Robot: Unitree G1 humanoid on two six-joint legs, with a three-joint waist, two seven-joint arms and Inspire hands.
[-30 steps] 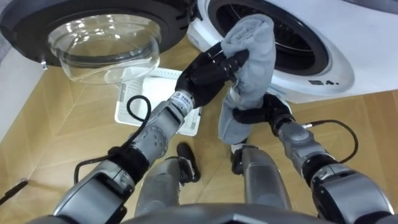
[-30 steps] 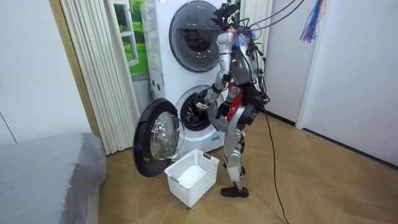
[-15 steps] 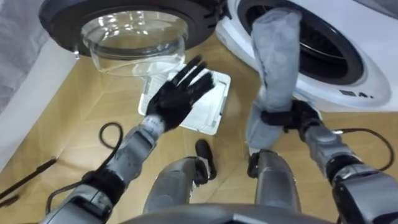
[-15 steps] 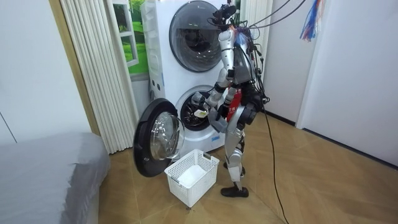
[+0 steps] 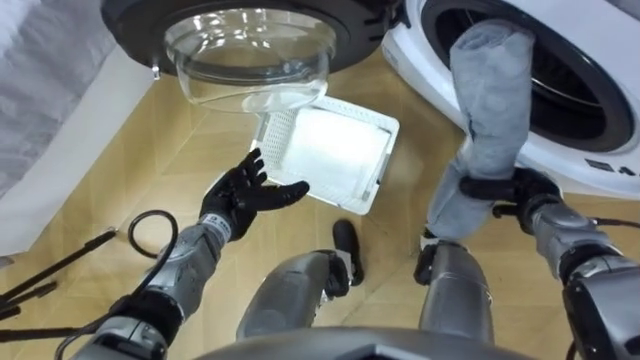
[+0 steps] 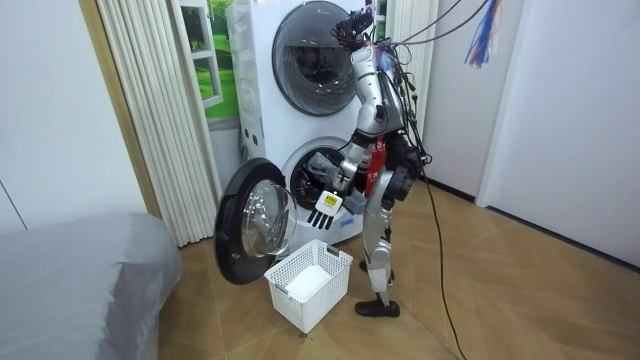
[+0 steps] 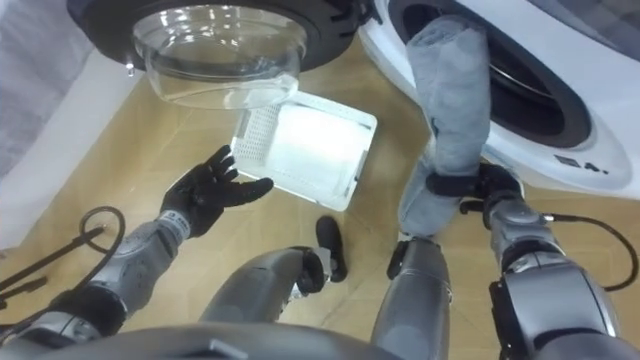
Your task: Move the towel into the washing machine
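Since a second ago the left robot hand (image 5: 245,195) has let go of the soft grey towel (image 5: 488,90) and dropped back over the wooden floor (image 5: 120,160), fingers spread and holding nothing, just beside the white slatted plastic laundry basket (image 5: 340,150); the right robot hand (image 5: 515,190) is clamped round the towel's lower part, the cloth standing upright with its top against the dark drum opening of the white front-loading washing machine (image 5: 580,150). Its round glass door (image 5: 250,55) hangs open on the robot's left; the robot stands close before the machine.
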